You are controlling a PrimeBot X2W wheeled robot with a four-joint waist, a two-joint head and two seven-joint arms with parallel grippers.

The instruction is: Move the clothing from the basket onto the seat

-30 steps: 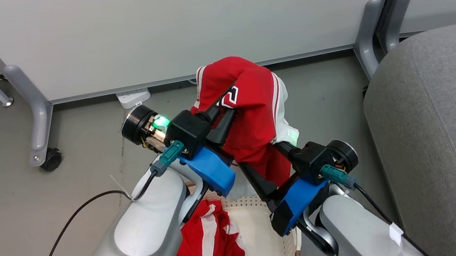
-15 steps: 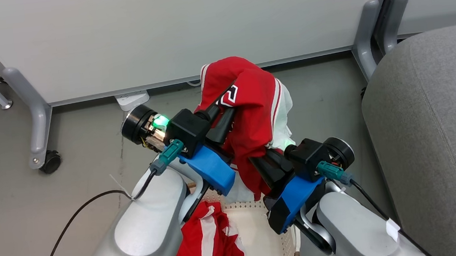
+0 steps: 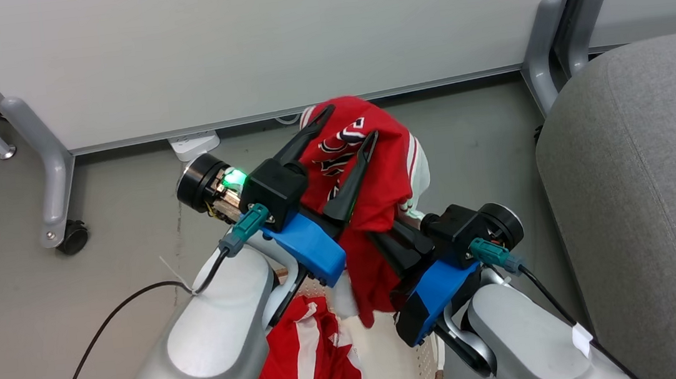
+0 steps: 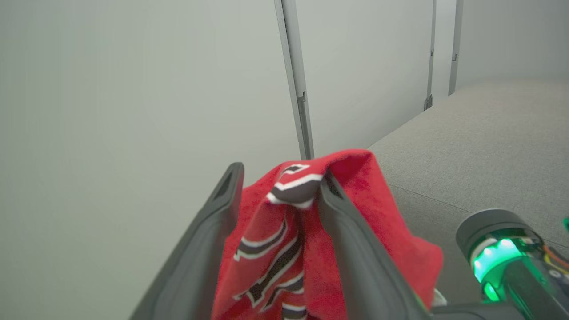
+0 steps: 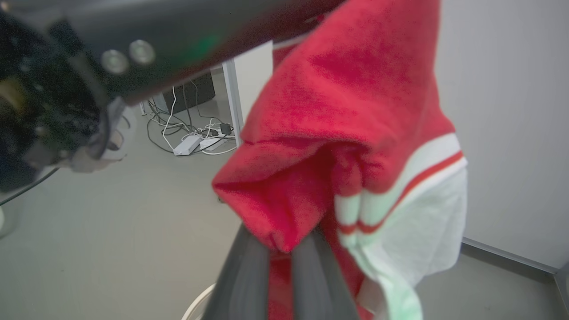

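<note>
Jersey (image 3: 382, 191), red with dark lettering, hangs above the laundry basket (image 3: 393, 359): right pincer (image 3: 399, 243) clamped tight on it, left pincer (image 3: 351, 122) spread wide, cloth draped between its fingers.

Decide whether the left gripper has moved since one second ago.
Yes. The left gripper has opened: one finger tip swung toward the white partition; its body stayed put.

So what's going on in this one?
The robot is midway through moving clothes from the basket to the grey seat. The red lettered garment hangs above the basket, with the right gripper shut on it. The left gripper has its fingers spread open, and the cloth is draped between and over them, not clamped. A second red garment lies in the basket. Nothing is on the seat yet.
</note>
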